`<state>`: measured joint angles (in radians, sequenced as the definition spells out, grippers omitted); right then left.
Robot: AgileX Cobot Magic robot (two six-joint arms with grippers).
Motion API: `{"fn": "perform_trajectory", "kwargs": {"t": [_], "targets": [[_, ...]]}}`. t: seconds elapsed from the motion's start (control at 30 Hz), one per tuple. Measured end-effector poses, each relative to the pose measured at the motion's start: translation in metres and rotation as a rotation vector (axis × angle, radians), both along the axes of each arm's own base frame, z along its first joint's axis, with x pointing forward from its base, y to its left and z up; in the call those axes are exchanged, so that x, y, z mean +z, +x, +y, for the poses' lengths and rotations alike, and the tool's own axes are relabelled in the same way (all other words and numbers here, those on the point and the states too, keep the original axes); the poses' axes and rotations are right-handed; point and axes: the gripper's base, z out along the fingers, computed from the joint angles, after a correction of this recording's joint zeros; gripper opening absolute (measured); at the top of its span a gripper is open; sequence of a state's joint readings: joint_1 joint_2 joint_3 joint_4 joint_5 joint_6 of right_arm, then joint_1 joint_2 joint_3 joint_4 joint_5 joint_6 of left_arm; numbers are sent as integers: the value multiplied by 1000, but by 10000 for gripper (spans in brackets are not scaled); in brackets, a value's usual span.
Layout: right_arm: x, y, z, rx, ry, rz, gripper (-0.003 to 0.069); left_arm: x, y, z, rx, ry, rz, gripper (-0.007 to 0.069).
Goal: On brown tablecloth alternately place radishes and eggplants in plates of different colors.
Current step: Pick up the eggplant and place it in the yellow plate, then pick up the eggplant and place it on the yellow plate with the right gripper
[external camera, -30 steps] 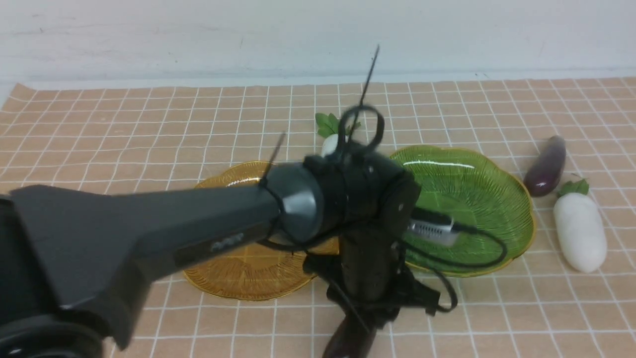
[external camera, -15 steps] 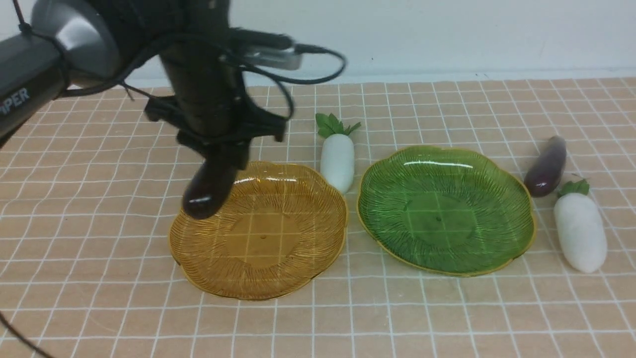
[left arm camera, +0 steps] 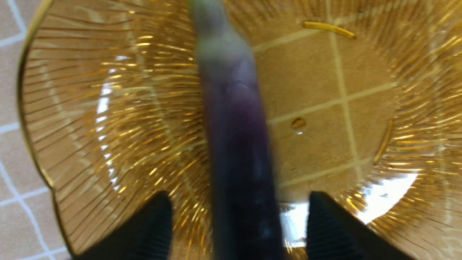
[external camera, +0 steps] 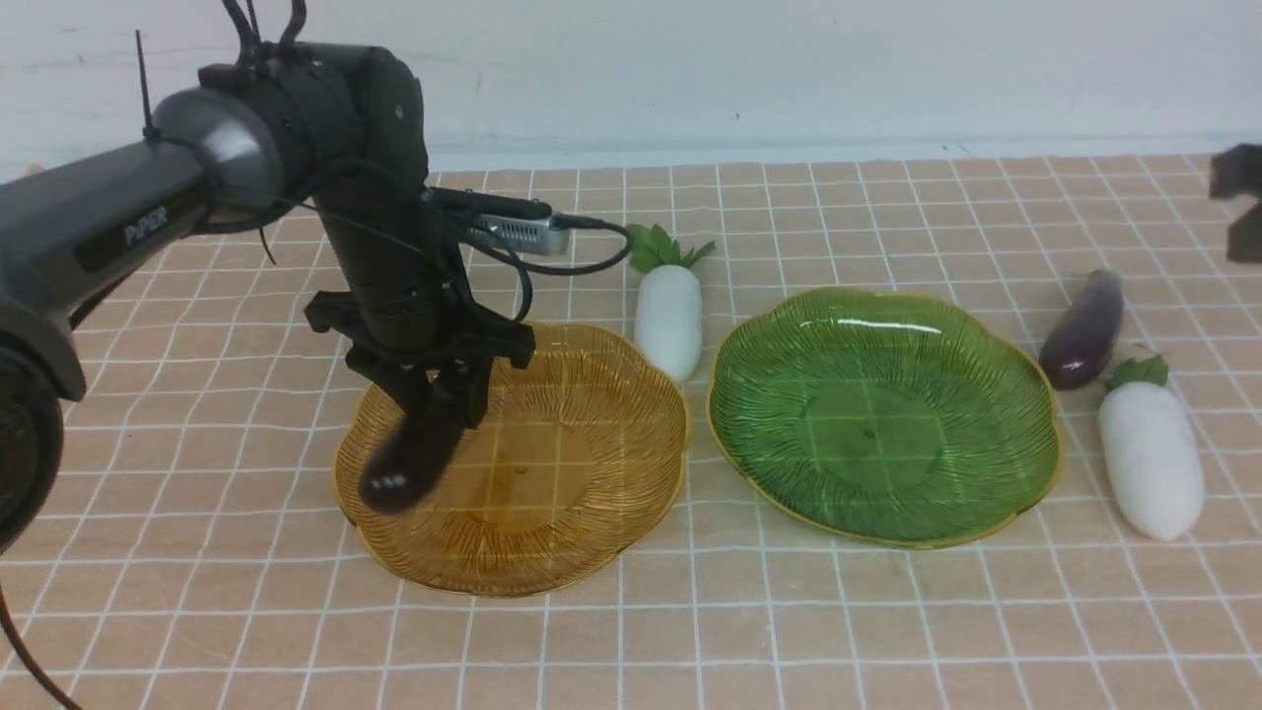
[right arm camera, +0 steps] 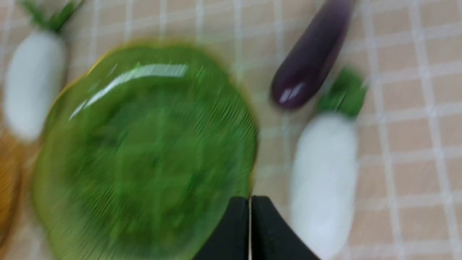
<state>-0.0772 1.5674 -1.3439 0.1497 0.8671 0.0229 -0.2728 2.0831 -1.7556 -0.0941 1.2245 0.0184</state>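
L arm (external camera: 108, 222) extends from robot's left, wrist bent steeply down over amber plate (external camera: 577, 498); L gripper (external camera: 441, 399) points down, fingers (left arm camera: 151, 224) spread, gaps either side of eggplant (left arm camera: 238, 144) btwn them. R gripper (right arm camera: 249, 216) sits well right of amber plate, fingers pressed together, tips touching.

Brown tablecloth (external camera: 887, 611): tan, thin white grid, slightly wrinkled, covers table. Two ribbed, scalloped, gold-rimmed plates side by side, not touching: amber plate (external camera: 552, 552) left, green plate (external camera: 887, 414) right.

Eggplant (external camera: 409, 454): dark purple, glossy, steeply tilted over amber plate's left part, fat end down, stem end up, body between spread fingers of left gripper (external camera: 439, 399), gap on each side.

Second eggplant (external camera: 1083, 330): flat on cloth, right of green plate.

Radish (external camera: 669, 316): white, green leaves pointing away, on cloth behind gap between plates.

Second radish (external camera: 1151, 459): on cloth, leaf tuft near second eggplant's fat end.
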Motion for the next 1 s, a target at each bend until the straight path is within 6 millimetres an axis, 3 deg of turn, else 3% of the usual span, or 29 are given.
{"fn": "perform_trajectory", "kwargs": {"t": [0.13, 0.2, 0.27, 0.37, 0.5, 0.6, 0.7, 0.77, 0.87, 0.9, 0.93, 1.0], "targets": [[-36, 49, -10, -46, 10, 62, 202, 6, 1, -7, -9, -18, -18, 558], [-60, 73, -12, -62, 22, 100, 311, 11, 2, -11, -14, -28, -35, 550], [-77, 87, -14, -71, 29, 125, 376, 14, 0, -13, -21, -30, -44, 494], [-94, 107, -15, -93, 44, 136, 482, 26, -4, -15, -36, -26, -71, 335], [-118, 128, -18, -106, 40, 157, 569, 51, -13, -15, -49, -36, -131, 117], [-128, 136, -20, -104, 31, 167, 583, 78, -26, -11, -54, -50, -188, 29], [-149, 146, -21, -101, 20, 194, 578, 110, -52, -2, -56, -67, -249, 4], [-157, 149, -22, -101, 18, 209, 559, 119, -64, 2, -56, -68, -263, -1], [-168, 153, -22, -101, 18, 234, 495, 135, -84, 10, -57, -67, -297, -3], [-170, 154, -22, -100, 19, 240, 456, 134, -89, 12, -58, -59, -291, -3], [-170, 157, -22, -101, 22, 238, 370, 143, -107, 19, -57, -51, -313, -3], [-162, 160, -22, -98, 24, 226, 347, 146, -120, 24, -53, -43, -314, -3]]}}
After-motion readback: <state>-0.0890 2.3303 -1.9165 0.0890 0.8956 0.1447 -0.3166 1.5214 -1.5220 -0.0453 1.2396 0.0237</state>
